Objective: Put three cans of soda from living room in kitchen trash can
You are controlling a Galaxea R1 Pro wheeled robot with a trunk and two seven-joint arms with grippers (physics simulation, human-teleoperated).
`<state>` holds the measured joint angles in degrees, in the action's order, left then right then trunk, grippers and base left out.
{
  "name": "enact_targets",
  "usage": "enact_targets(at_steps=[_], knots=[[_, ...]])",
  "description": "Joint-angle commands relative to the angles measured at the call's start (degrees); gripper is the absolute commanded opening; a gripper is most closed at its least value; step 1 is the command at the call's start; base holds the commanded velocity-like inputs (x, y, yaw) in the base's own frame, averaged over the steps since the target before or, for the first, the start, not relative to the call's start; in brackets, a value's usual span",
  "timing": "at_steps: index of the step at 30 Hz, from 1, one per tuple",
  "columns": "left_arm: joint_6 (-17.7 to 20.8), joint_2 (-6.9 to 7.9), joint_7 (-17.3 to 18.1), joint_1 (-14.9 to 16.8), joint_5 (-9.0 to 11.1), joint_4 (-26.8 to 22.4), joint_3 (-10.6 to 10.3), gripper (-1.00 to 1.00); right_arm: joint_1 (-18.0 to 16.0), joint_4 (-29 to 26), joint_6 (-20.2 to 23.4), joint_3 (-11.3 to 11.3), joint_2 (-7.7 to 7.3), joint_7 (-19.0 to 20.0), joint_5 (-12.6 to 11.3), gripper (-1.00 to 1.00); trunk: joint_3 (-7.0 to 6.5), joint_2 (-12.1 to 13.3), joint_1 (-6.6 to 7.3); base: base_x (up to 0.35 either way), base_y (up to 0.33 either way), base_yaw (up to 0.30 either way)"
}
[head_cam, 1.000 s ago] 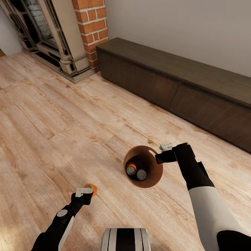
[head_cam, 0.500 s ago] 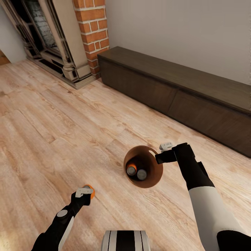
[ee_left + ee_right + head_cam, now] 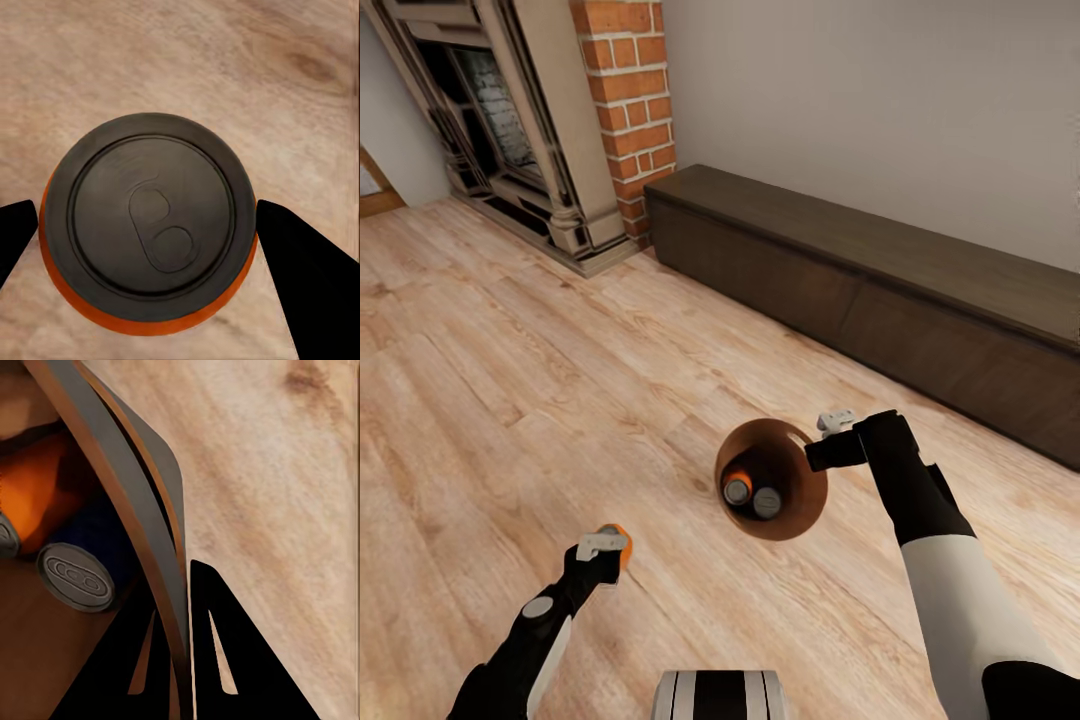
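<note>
The tash can [image 3: 806, 497], a round brown bin, hangs tilted from my right gripper [image 3: 828, 432], which is shut on its rim [image 3: 124, 487] with one finger [image 3: 217, 660] outside the wall. One orange and one dark blue can of soda [image 3: 737, 487] [image 3: 766, 502] lie inside it, and their grey ends [image 3: 75, 576] face up. The third can of soda [image 3: 621, 537] stands upright between the fingers [image 3: 307, 277] of my left gripper [image 3: 606, 549], which is shut on its sides; its dark top [image 3: 150, 217] faces the wrist camera over the plank floor.
A long dark wooden cabinet [image 3: 880, 280] runs along the grey wall ahead and to the right. A red brick fireplace [image 3: 530, 130] stands at the back left. Light wood plank floor [image 3: 510, 380] spreads between them and me.
The whole picture has shifted: fireplace and cabinet sit lower and more wall shows, so the camera moved. Both arms keep their holds; the left gripper with its can sits about where it was.
</note>
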<state>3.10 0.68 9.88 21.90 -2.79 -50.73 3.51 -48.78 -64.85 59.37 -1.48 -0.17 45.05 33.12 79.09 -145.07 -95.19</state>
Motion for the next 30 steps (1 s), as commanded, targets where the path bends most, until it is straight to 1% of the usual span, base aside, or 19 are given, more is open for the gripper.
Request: enact_targets(at_steps=[1, 4, 6, 7, 9, 10, 11, 12, 14, 16, 17, 18, 19, 20, 21, 22, 26, 29, 30], knots=[[0.17, 0.01, 0.15, -0.03, -0.08, -0.82, -0.01, -1.00, -0.01, 0.05, 0.63, 0.00, 0.03, 0.38, -1.65, -1.00, -0.23, 0.02, 0.02, 0.000, 0.000, 0.000], [2.74, 0.04, 0.36, -0.11, 0.41, -6.54, 0.00, -1.00, 0.03, 0.43, 0.63, 0.05, 0.20, 0.38, -1.65, -1.00, -0.89, 0.06, 0.10, 0.000, 0.000, 0.000], [8.43, 0.37, 1.26, -0.18, 1.83, -14.52, 0.06, -1.00, 0.07, 0.87, 0.63, 0.07, 0.26, 0.38, -1.65, -1.00, -1.34, 0.08, 0.15, 0.000, 0.000, 0.000], [9.74, 0.60, 1.75, -0.28, 2.22, -16.43, 0.07, -1.00, 0.07, 1.08, 0.63, 0.05, 0.26, 0.38, -1.67, -1.00, -1.56, 0.10, 0.18, 0.000, 0.000, 0.000], [14.60, 1.68, 3.63, -1.27, 3.86, -22.77, 0.08, -1.00, 0.05, 2.34, 0.63, 0.06, 0.15, 0.40, -1.71, -1.00, -2.00, 0.12, 0.23, 0.000, 0.000, 0.000], [18.13, 2.56, 4.80, -1.99, 5.25, -26.92, 0.08, -1.00, 0.03, 3.68, 0.63, 0.06, 0.08, 0.48, -1.75, -1.00, -2.22, 0.14, 0.26, 0.000, 0.000, 0.000], [23.04, 3.92, 6.50, -2.65, 7.60, -32.35, 0.12, -1.00, -0.03, 5.97, 0.63, -0.02, -0.02, 1.66, -1.83, -1.00, -2.44, 0.15, 0.28, 0.000, 0.000, 0.000], [24.56, 4.34, 7.14, -2.79, 8.38, -33.82, 0.13, -1.00, -0.06, 6.74, 0.63, -0.03, -0.05, 2.37, -1.83, -1.00, -2.67, 0.16, 0.31, 0.000, 0.000, 0.000], [30.30, 5.75, 11.07, -3.12, 11.15, -37.60, 0.19, -1.00, -0.23, 9.69, 0.63, -0.04, -0.14, 5.55, -1.79, -1.00, -3.11, 0.19, 0.36, 0.000, 0.000, 0.000], [34.31, 6.58, 15.82, -3.17, 12.43, -38.89, 0.23, -1.00, -0.51, 12.03, 0.63, -0.07, -0.23, 6.98, -1.76, -1.00, -3.55, 0.22, 0.41, 0.000, 0.000, 0.000], [37.12, 7.71, 19.62, -3.02, 12.92, -39.39, 0.24, -1.00, -1.06, 14.13, 0.63, -0.08, -0.28, 7.55, -1.76, -1.00, -3.77, 0.23, 0.44, 0.000, 0.000, 0.000], [38.34, 8.30, 21.26, -2.93, 13.09, -39.58, 0.25, -1.00, -1.38, 15.10, 0.63, -0.08, -0.29, 7.75, -1.75, -1.00, -3.99, 0.24, 0.46, 0.000, 0.000, 0.000], [40.72, 9.68, 24.18, -2.70, 13.34, -39.85, 0.24, -1.00, -2.29, 17.10, 0.63, -0.09, -0.27, 8.04, -1.75, -1.00, -4.22, 0.26, 0.49, 0.000, 0.000, 0.000], [41.88, 10.37, 25.50, -2.49, 13.43, -39.94, 0.21, -1.00, -2.89, 18.12, 0.63, -0.07, -0.23, 8.14, -1.75, -1.00, -4.44, 0.27, 0.51, 0.000, 0.000, 0.000], [44.01, 11.45, 27.97, -1.66, 13.55, -40.08, 0.10, -1.00, -4.23, 20.10, 0.63, -0.05, -0.15, 8.29, -1.75, -1.00, -4.66, 0.28, 0.54, 0.000, 0.000, 0.000], [46.73, 12.40, 31.82, 0.86, 13.75, -40.18, -0.21, -1.00, -6.24, 22.86, 0.63, -0.03, -0.12, 8.40, -1.74, -1.00, -4.88, 0.30, 0.56, 0.000, 0.000, 0.000], [53.44, 12.88, 40.90, 7.40, 13.91, -40.38, -0.69, -1.00, -9.51, 27.51, 0.63, 0.02, -0.16, 8.51, -1.70, -1.00, -4.88, 0.30, 0.56, 0.000, 0.000, 0.000], [55.86, 13.26, 45.82, 11.86, 14.00, -40.47, -0.72, -1.00, -11.05, 29.25, 0.63, 0.05, 0.06, 8.49, -1.67, -1.00, -4.88, 0.30, 0.56, 0.000, 0.000, 0.000], [56.04, 13.30, 46.52, 12.28, 14.01, -40.47, -0.71, -1.00, -11.18, 29.37, 0.63, 0.06, 0.10, 8.48, -1.67, -1.00, -4.88, 0.30, 0.56, 0.000, 0.000, 0.000]])
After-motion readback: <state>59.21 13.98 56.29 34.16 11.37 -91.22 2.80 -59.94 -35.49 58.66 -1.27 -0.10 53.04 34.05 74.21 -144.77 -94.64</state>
